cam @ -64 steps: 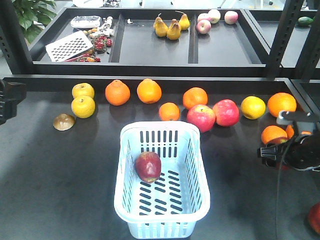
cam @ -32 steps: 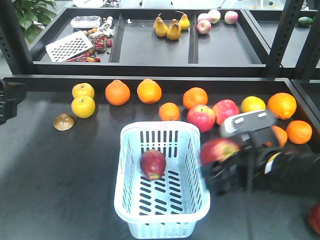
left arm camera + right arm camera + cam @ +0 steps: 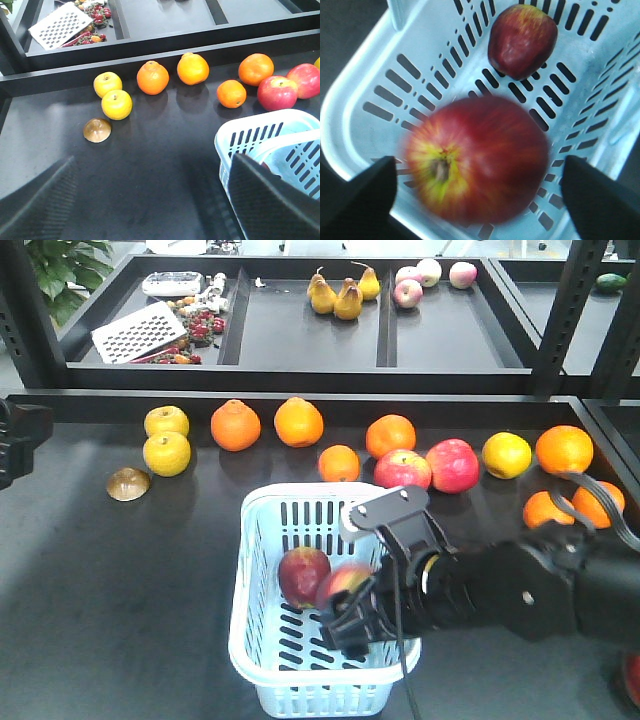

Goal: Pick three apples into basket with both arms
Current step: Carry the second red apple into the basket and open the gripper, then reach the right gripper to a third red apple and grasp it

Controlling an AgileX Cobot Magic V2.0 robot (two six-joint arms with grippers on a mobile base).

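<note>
Here, apple (image 3: 480, 160) between hand (image 3: 475, 187) fingers

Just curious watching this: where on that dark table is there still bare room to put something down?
Left of the basket, below the yellow fruit and brown shell, is bare. The fruit row behind the basket is crowded; the right arm fills the right.

Two dark apples (image 3: 522, 37) (image 3: 477, 160) — one basket (image 3: 262, 540).

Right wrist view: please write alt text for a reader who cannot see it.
A blurred dark red apple fills the centre, between the right claw's black fingers, above the pale blue slotted basket. A second dark red apple lies on the basket floor beyond it.
</note>
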